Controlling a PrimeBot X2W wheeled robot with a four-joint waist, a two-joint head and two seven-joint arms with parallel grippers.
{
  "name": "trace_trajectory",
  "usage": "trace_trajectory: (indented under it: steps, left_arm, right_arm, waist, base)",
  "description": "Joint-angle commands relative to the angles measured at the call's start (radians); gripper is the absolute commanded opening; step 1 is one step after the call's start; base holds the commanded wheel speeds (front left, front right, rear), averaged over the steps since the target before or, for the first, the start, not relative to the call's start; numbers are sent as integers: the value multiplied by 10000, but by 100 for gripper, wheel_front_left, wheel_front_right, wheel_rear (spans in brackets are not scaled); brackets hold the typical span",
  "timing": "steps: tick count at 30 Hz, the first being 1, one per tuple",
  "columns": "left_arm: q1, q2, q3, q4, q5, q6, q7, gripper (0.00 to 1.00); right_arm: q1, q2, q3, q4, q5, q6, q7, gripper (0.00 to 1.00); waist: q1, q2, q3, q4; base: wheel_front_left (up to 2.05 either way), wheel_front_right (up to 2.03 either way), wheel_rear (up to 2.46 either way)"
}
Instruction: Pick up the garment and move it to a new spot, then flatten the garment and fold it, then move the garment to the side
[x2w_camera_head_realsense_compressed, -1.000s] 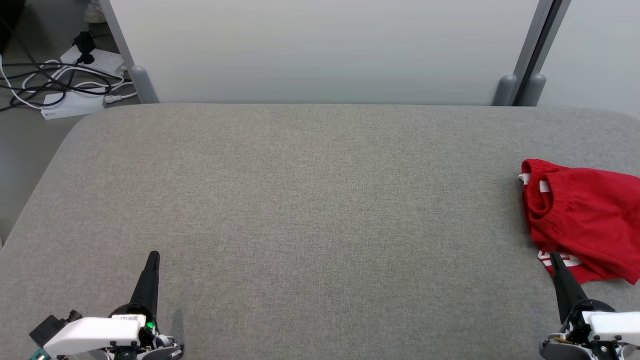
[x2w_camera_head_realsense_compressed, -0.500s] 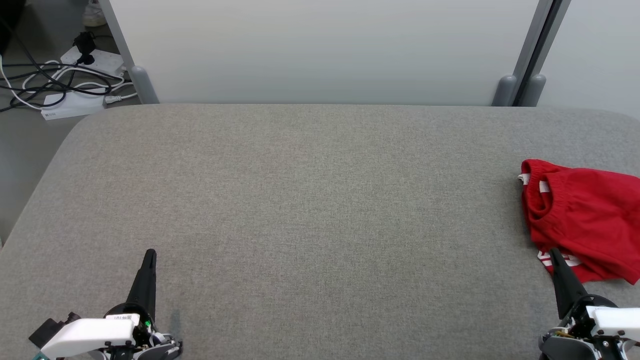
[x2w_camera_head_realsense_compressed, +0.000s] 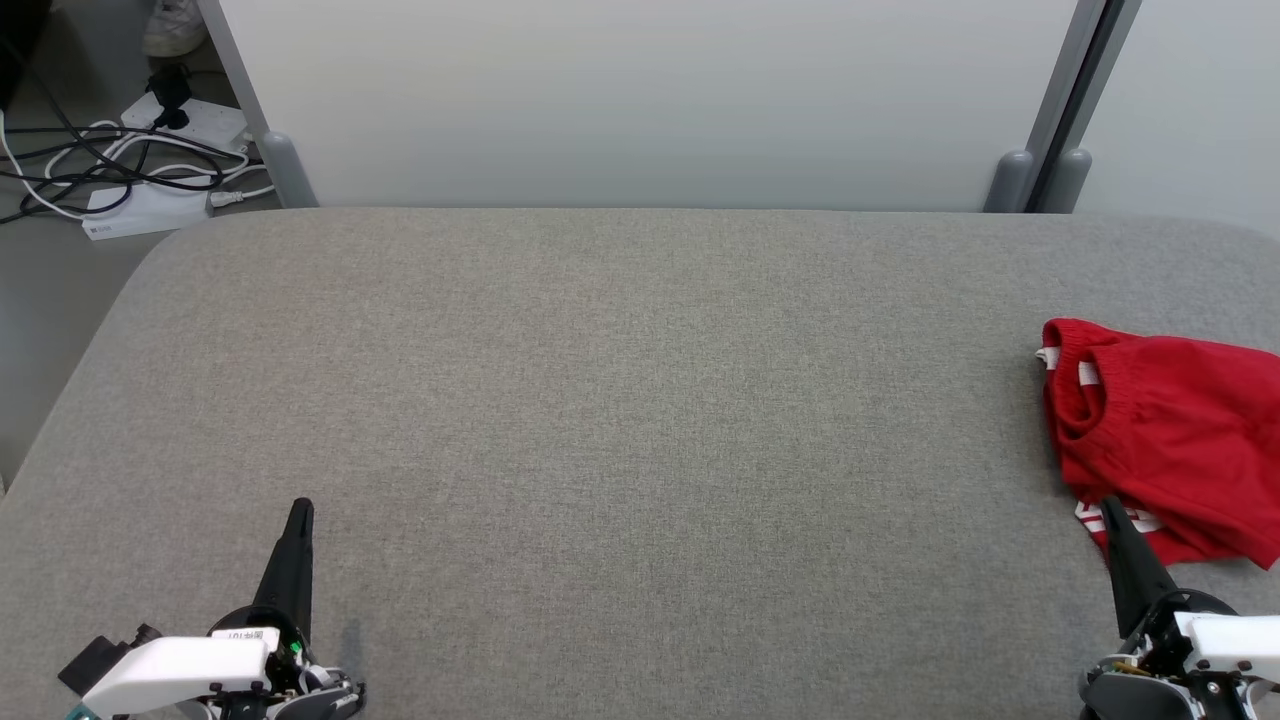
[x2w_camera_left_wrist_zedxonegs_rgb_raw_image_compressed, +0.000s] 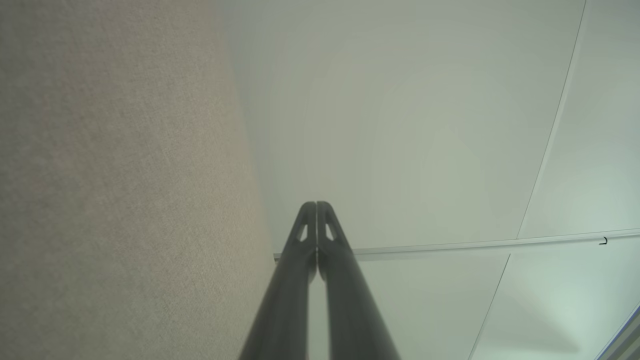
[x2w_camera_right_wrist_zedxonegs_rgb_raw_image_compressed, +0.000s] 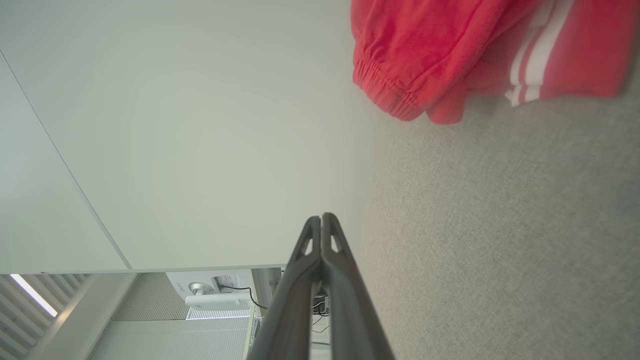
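The garment (x2w_camera_head_realsense_compressed: 1165, 440), a pair of red shorts, lies bunched at the far right of the grey cloth-covered table (x2w_camera_head_realsense_compressed: 600, 400), running off the right edge of the head view. Its gathered waistband (x2w_camera_head_realsense_compressed: 1075, 385) faces the middle of the table, and a bit of white striping (x2w_camera_head_realsense_compressed: 1125, 518) shows at the near corner.

The right gripper (x2w_camera_head_realsense_compressed: 1107, 505) sits at the lower right, its two dark fingers pressed together with nothing between them. Seen from the head, its tip lines up with the near left corner of the garment, right at the white striping. The right wrist view shows a stretch of bare grey cloth between the fingertips and the shorts. There the red fabric lies ahead of the fingers and off to one side, so the gripper is close to the garment but not on it.

The left gripper (x2w_camera_head_realsense_compressed: 299, 510) is at the lower left of the table, well apart from the garment, with nearly the whole width of the table between them. Its fingers are also closed tight, tip against tip, and they hold nothing. It points up the table towards the pale wall panel (x2w_camera_head_realsense_compressed: 640, 100) behind.

On the floor past the table's far left corner lies a tangle of cables (x2w_camera_head_realsense_compressed: 110, 165) around a white power strip (x2w_camera_head_realsense_compressed: 190, 118).
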Motion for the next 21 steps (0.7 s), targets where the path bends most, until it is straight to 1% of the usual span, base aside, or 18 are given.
trace_trajectory:
  steps: [1, 21]
  left_arm:
    - [-571, 97, 349, -228, -37, -84, 32, 0]
    - [-573, 79, 374, -227, -16, -84, 52, 0]
  right_arm:
    - [-428, -105, 135, -261, -19, 16, 96, 0]
    - [-433, -58, 69, -257, -74, 16, 149, 0]
  waist:
    - [0, 0, 0, 0]
    - [0, 0, 0, 0]
  base:
    - [0, 0, 0]
    - [0, 0, 0]
